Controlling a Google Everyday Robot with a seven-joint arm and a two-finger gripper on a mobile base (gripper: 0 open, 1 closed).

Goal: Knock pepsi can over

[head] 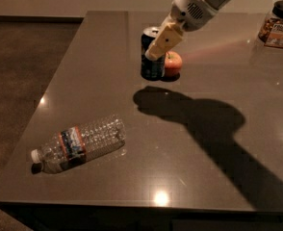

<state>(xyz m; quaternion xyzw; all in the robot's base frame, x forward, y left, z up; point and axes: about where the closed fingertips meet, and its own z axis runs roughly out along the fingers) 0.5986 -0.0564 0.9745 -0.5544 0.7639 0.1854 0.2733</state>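
Observation:
The pepsi can, dark blue with a silver top, is held upright above the far middle of the dark table. Its right side hides part of the red apple. My gripper reaches down from the upper right. It lies against the front and upper right side of the can, hiding part of it. The white arm runs out of view at the top right.
A clear plastic water bottle lies on its side at the front left of the table. A jar with a label stands at the far right. The table's left edge drops to a dark floor.

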